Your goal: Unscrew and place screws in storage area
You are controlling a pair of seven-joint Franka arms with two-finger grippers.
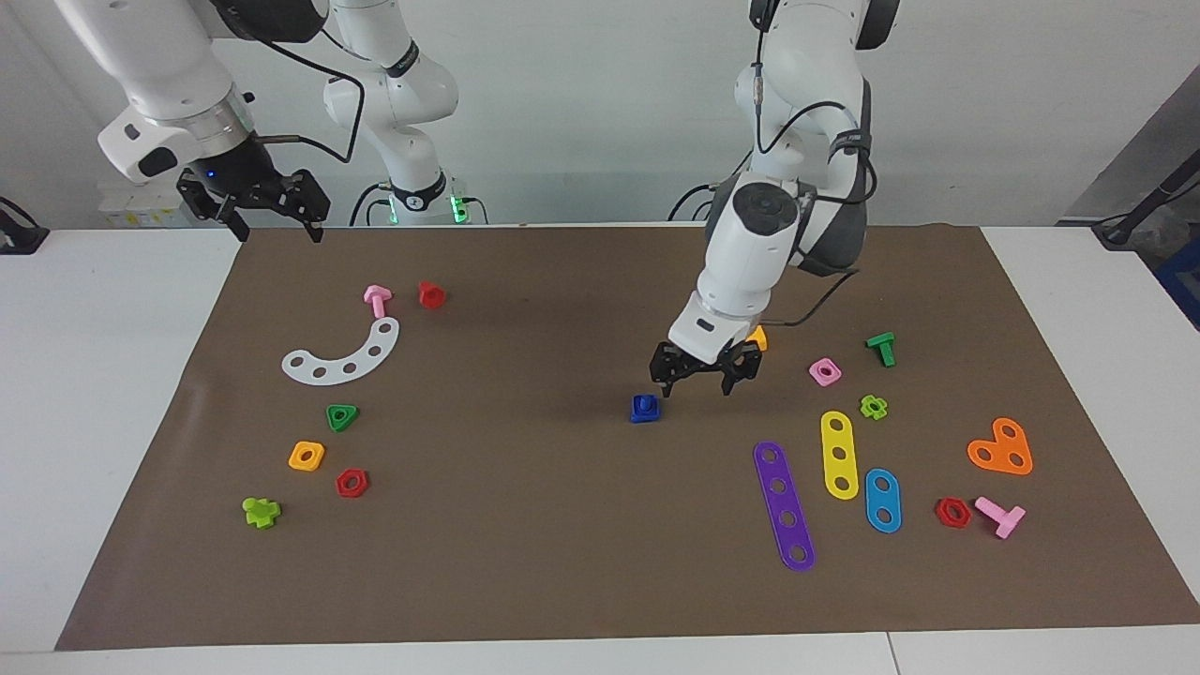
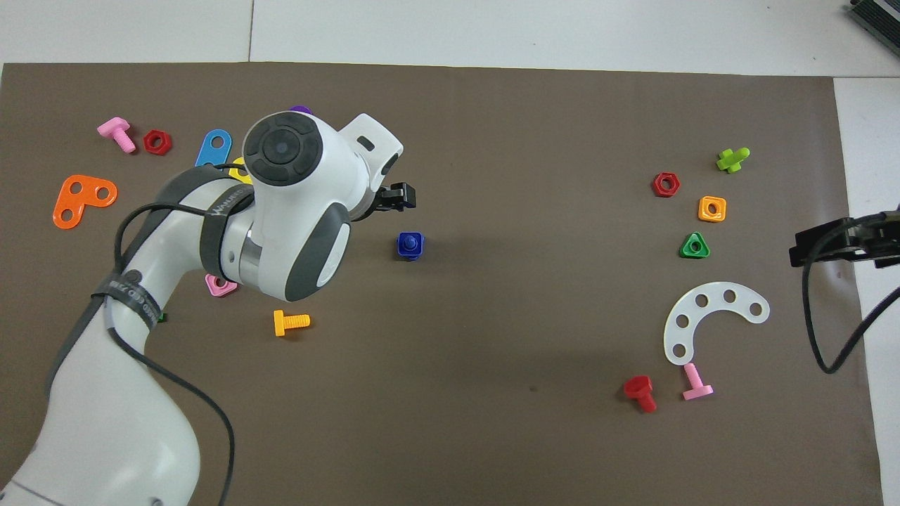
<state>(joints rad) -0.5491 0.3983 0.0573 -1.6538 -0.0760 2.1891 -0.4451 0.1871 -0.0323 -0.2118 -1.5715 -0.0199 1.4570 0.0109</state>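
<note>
No readable text here: a dark strap [image 2: 130, 295] round the left arm [image 2: 105, 393] carries pale lettering, but it can't be made out. Nothing else on show bears a label, brand, number or sign.

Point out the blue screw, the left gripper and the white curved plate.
blue screw [image 1: 645, 408], facing view, on its top.
left gripper [image 1: 700, 382], facing view, midway between its fingertips.
white curved plate [image 1: 349, 355], facing view, on the strip between two holes.
</note>
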